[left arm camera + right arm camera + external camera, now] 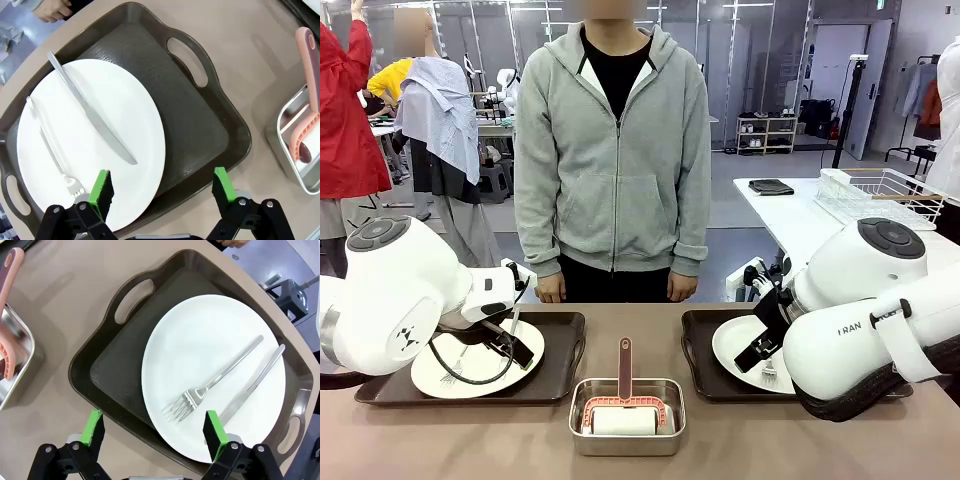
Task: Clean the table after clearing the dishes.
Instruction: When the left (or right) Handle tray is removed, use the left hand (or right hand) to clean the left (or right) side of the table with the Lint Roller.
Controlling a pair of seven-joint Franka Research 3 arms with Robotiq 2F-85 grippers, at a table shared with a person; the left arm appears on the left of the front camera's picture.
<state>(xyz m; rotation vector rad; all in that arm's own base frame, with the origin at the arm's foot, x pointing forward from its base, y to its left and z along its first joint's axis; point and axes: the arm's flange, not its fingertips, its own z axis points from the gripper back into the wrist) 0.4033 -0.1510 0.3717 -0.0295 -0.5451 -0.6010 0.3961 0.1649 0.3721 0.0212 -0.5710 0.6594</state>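
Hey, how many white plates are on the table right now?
2. The left plate sits on the left tray, the right plate on the right tray. None appears hidden.

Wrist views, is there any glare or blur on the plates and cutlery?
Left wrist view: sharp, evenly lit, a dull sheen along the knife, no glare on the plate. Right wrist view: equally sharp, the fork and plate lit softly, only faint shadows.

Bright, even light; soft shadows
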